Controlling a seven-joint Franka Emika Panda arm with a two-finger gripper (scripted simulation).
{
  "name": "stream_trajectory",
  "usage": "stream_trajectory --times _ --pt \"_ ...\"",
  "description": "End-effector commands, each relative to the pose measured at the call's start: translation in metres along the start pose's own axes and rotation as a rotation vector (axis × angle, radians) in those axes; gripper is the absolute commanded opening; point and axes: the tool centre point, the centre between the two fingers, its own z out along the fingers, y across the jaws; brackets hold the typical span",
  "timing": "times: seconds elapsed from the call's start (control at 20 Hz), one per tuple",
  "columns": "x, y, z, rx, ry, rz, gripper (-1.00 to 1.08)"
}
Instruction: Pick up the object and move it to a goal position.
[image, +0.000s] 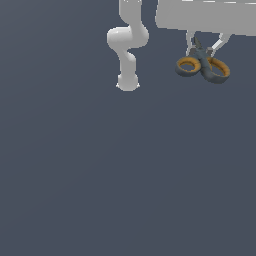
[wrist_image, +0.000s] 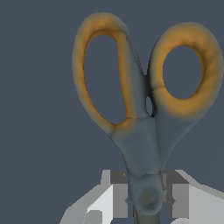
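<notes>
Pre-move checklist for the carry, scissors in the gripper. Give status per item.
1. Grasp closed on the scissors: ok. The gripper has a finger pad on each side of the pivot area.
2. Grasp centred: ok in the wrist view, the pivot sits midway between the pads.
3. Scissors off the floor: cannot tell for sure. In the exterior view they hang below the gripper, ring handles lowest, but no shadow or contact cue shows.
4. Handles clear of the fingers: ok, both rings extend well beyond the pads.
5. Path clear: ok within view, only the arm's own base stands on the floor.
6. Goal position: cannot tell, no marker is visible.
</notes>
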Motion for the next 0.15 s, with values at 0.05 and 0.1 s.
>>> stream_trajectory --times 0.05,0.1 --pt "0.0005 -0.0007 -0.0026 0.0 0.001 0.0 -1.0" --pt "0.0006 -0.0007 -0.0026 0.0 0.001 0.0 -1.0"
